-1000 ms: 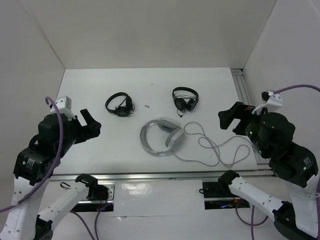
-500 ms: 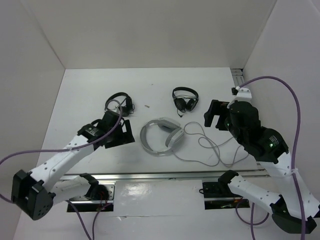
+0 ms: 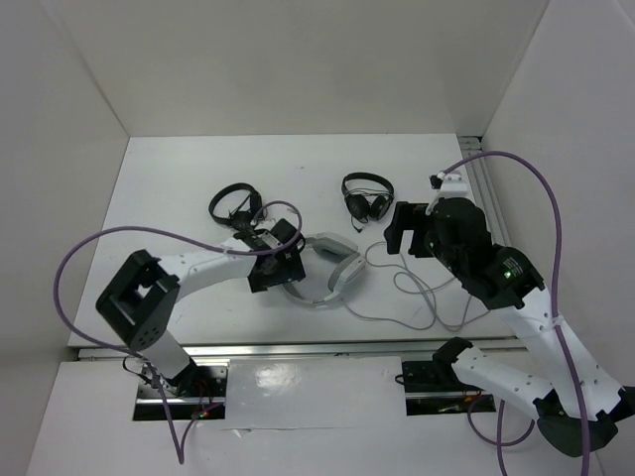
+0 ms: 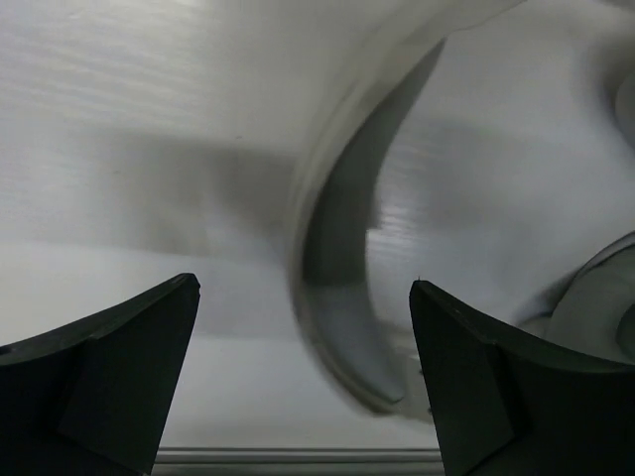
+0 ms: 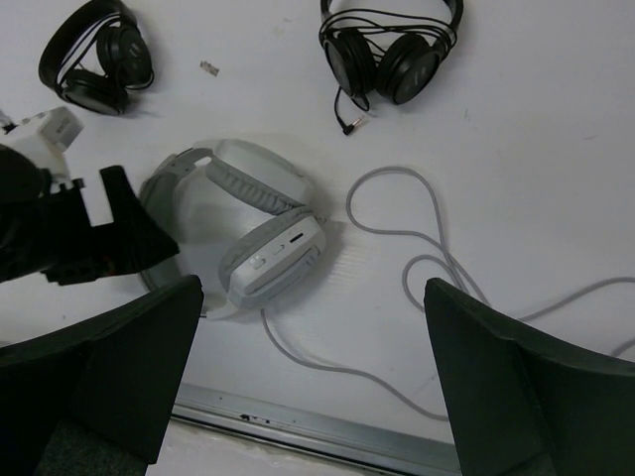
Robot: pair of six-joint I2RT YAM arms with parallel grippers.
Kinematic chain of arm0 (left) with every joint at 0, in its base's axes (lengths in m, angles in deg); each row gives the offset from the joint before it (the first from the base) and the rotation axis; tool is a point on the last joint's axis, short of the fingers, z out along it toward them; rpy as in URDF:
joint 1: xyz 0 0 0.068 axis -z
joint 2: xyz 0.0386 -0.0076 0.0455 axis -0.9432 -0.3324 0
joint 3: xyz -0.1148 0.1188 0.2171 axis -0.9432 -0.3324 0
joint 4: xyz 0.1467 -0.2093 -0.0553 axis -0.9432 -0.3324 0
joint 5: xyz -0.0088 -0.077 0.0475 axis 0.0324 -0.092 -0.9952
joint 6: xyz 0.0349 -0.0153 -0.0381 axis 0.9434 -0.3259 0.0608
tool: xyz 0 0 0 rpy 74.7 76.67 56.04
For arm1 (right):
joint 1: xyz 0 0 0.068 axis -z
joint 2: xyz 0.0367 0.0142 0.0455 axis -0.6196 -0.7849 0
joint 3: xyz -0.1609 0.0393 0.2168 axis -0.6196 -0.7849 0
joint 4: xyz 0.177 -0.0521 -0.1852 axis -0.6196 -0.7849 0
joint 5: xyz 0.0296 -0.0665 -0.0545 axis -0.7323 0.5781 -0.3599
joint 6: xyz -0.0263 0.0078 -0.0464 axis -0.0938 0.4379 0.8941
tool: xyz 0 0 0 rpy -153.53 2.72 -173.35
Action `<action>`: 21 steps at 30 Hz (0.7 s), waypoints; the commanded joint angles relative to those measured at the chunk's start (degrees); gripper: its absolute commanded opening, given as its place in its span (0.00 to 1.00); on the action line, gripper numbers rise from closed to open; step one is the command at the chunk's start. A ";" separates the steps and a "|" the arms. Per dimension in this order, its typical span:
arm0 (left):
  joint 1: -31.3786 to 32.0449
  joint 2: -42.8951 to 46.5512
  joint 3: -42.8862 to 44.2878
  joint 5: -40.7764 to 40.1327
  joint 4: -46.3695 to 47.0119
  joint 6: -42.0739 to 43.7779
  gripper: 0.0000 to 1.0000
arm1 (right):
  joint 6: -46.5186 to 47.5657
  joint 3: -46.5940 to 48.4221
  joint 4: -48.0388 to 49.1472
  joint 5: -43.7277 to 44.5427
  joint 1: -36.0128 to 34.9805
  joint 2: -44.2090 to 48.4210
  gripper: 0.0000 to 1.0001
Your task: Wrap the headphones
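Observation:
The white and light-grey headphones (image 3: 332, 266) lie flat at the table's middle, earcups folded together on the right. Their thin grey cable (image 3: 427, 297) loops loosely to the right. My left gripper (image 3: 281, 260) is open and low over the left curve of the headband (image 4: 337, 258), which passes between its fingers without touching them. My right gripper (image 3: 402, 233) hangs open above the table, right of the earcups. In the right wrist view the headphones (image 5: 253, 218), the cable (image 5: 417, 238) and the left gripper (image 5: 99, 238) all show, with nothing between the right gripper's (image 5: 313, 286) fingers.
Two small black headphones lie farther back, one at the left (image 3: 236, 205) and one at the centre (image 3: 367, 195). A small scrap (image 3: 292, 210) sits between them. A metal rail (image 3: 327, 349) runs along the near table edge, another (image 3: 478, 169) along the right side. White walls enclose the table.
Both arms have swung in from the sides toward the headphones. The left gripper went right to the headband; the right gripper came left, closer to the earcups. Both stayed open.

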 commanded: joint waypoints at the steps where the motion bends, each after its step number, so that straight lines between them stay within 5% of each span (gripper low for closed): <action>1: 1.97 -6.24 5.34 -4.39 0.05 -4.76 1.00 | 1.30 -0.20 4.13 -2.57 0.10 0.08 1.00; 6: 3.74 -10.13 6.59 -5.62 -1.00 -8.18 0.81 | 1.83 -0.73 4.65 -3.11 0.10 0.08 1.00; 7: 3.74 -10.65 5.98 -6.31 -2.14 -8.81 0.65 | 1.83 -0.73 4.65 -3.63 0.10 0.08 1.00; 13: 3.74 -8.12 0.26 -6.85 -1.54 -10.83 0.15 | 1.83 -0.73 5.18 -3.63 0.10 1.66 1.00; 14: 3.74 -8.11 -0.44 -6.85 -2.23 -11.36 0.00 | 1.31 -0.73 5.79 -4.33 0.10 2.18 1.00; 21: 4.88 10.76 4.72 -16.15 -18.03 -8.91 0.00 | 3.14 -9.04 16.73 -15.29 0.10 6.40 1.00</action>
